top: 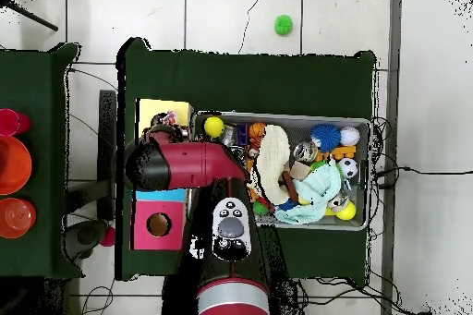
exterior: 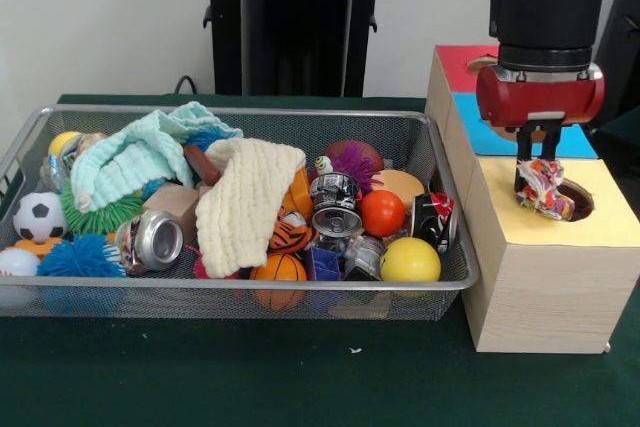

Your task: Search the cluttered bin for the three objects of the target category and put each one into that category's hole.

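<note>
The wire mesh bin [exterior: 30, 132] stands left of the wooden boxes and holds a pile of balls, cans and cloths; it also shows in the overhead view [top: 360, 123]. My gripper [exterior: 540, 185] hangs over the yellow-topped box [exterior: 600, 219], shut on a confetti-print cloth [exterior: 545, 190] that dangles at the rim of the round hole [exterior: 578, 201]. In the overhead view the arm [top: 185, 163] covers the gripper and the hole. No other confetti cloth shows in the bin. A cream waffle-knit cloth [exterior: 245, 202] and a mint-green towel [exterior: 130, 157] lie on top of the pile.
The wooden boxes have yellow, blue [exterior: 495, 137] and red [exterior: 462, 65] tops in a row; the red one's hole shows overhead [top: 158, 224]. Red and orange cups and a bowl [top: 11, 163] stand on a side table. A green ball [top: 283, 24] lies on the floor.
</note>
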You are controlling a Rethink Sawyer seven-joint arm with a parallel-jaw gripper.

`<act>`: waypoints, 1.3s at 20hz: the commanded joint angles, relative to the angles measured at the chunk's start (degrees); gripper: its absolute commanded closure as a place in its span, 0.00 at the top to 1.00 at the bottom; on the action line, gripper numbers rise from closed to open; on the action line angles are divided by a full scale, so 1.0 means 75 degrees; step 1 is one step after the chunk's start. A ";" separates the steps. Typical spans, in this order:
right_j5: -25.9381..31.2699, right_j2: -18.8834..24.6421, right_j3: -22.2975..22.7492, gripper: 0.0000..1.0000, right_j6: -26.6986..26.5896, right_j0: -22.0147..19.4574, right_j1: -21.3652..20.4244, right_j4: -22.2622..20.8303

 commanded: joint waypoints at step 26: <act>0.0980 0.0301 0.0390 1.00 0.1304 0.0257 0.0130 0.0780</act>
